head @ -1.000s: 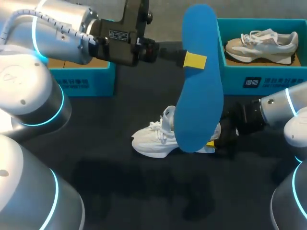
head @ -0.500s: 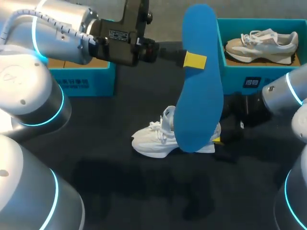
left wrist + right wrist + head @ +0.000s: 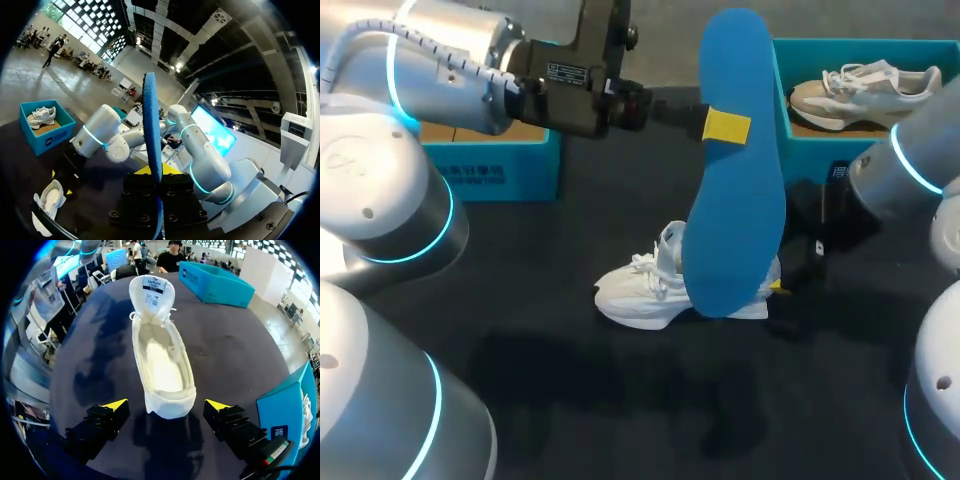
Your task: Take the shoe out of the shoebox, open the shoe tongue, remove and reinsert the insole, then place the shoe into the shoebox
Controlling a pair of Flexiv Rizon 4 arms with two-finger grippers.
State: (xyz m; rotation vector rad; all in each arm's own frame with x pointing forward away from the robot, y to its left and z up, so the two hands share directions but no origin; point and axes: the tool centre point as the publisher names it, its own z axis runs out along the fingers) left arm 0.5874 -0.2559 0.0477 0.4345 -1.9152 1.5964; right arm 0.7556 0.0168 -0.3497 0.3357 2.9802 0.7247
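Two shoes (image 3: 640, 295); one insole (image 3: 735, 200); two shoeboxes (image 3: 802, 165)

Raised blue insole (image 3: 735, 180) screens the white shoe (image 3: 635, 295) at frame centre; upper-left shoebox (image 3: 510, 170) and upper-right shoebox (image 3: 805, 165) wall the far corners, while bare table (image 3: 620, 400) lies open across the lower frame.

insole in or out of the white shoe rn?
Out. The left end effector holds the blue insole in the air; the right wrist view shows nothing blue inside the white shoe.
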